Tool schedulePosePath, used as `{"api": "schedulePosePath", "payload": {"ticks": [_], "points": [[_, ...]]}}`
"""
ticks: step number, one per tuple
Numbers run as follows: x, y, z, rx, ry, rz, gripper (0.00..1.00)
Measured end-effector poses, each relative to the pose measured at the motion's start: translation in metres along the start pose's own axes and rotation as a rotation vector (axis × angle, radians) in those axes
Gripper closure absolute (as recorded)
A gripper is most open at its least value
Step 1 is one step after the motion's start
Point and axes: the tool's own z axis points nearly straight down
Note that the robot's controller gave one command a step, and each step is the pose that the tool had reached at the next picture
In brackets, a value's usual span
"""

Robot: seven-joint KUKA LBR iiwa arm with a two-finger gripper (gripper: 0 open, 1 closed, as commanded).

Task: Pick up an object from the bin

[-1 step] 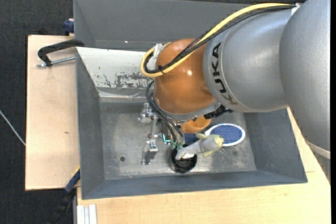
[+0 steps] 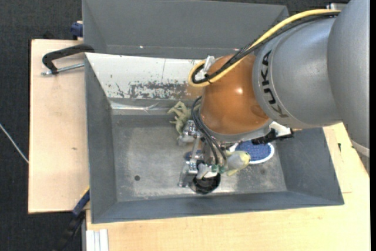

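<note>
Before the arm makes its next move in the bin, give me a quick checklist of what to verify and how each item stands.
1. Gripper low, near the front wall of the bin: ok.
2. Black round thing right at its tip: ok.
3. Anything actually held: cannot tell.
4. Blue disc apart from the gripper: ok.
5. Pale green thing by the back wall, out of the way: ok.

The grey metal bin [image 2: 100, 144] has the arm [image 2: 311, 67] reaching in from the right, its orange cover [image 2: 232, 97] low over the floor's right half. The hand [image 2: 200, 176] hangs close to the near wall, just above a small black thing [image 2: 205, 186]. A pale lump [image 2: 238, 161] lies just beside it on the right, with a blue-and-white disc [image 2: 259, 153] further right. An olive-green thing [image 2: 179, 111] lies by the far wall.
</note>
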Motion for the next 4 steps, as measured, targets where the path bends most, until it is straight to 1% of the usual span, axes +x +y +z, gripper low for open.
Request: {"api": "schedulePosePath", "payload": {"ticks": [1, 2, 3, 4], "points": [[-0.014, -0.052, 0.056, -0.007, -0.001, 0.028, 0.0], [-0.056, -0.109, 0.054, -0.008, -0.008, -0.066, 0.0], [-0.057, -0.11, 0.052, -0.006, -0.016, -0.066, 1.0], [-0.054, -0.11, 0.055, -0.004, -0.003, -0.067, 0.0]]}}
